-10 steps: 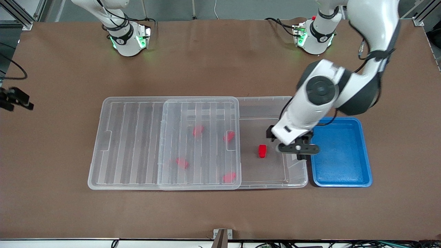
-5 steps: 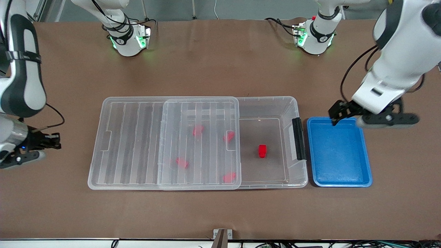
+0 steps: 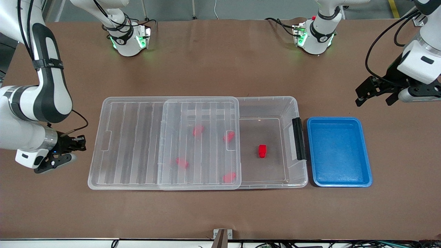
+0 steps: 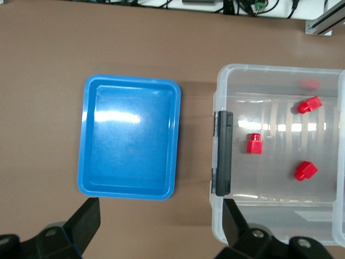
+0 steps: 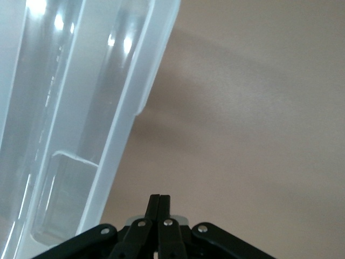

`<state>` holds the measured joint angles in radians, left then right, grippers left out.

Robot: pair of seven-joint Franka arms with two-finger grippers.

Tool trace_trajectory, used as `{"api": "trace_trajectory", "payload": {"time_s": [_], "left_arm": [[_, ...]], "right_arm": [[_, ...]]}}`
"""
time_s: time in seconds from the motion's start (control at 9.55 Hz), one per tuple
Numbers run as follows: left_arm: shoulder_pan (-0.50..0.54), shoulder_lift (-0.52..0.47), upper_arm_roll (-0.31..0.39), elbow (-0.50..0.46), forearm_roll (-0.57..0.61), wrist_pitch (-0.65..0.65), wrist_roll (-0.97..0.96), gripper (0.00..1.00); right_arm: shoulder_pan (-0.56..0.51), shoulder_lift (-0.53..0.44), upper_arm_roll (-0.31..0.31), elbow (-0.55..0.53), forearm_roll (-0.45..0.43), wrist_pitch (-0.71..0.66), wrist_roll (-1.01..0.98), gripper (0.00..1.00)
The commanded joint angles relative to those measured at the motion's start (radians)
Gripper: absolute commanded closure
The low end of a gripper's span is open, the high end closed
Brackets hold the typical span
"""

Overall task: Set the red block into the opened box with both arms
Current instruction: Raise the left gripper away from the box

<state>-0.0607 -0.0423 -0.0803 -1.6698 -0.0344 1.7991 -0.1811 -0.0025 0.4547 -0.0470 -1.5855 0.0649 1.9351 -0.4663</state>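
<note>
The left pincer (image 3: 375,93), fingers apart and empty, hangs over bare counter (image 3: 220,69) near the blue tray (image 3: 339,182). The right pincer (image 3: 77,144), fingers together, sits beside the lid (image 3: 131,141). The red block (image 3: 262,151) lies in the box (image 3: 291,103), well apart from both.

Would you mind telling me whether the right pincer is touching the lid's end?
Apart. The front view shows bare table between the shut right pincer and the lid.
</note>
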Motion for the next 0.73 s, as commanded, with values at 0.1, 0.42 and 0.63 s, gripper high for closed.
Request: {"api": "trace_trajectory", "payload": {"time_s": [0.1,0.42,0.63], "left_arm": [[0.024,0.031,0.001,-0.022,-0.004,-0.014,0.043,0.00],[0.041,0.067,0.002,0.024,-0.004,-0.015,0.083,0.00],[0.039,0.085,0.004,0.047,-0.002,-0.015,0.081,0.00]], "right_arm": [[0.019,0.016,0.010,0.009,0.056,-0.011,-0.015,1.00],[0.050,0.024,0.053,0.015,0.079,-0.021,0.065,1.00],[0.055,0.025,0.114,0.018,0.079,-0.019,0.176,1.00]]}}
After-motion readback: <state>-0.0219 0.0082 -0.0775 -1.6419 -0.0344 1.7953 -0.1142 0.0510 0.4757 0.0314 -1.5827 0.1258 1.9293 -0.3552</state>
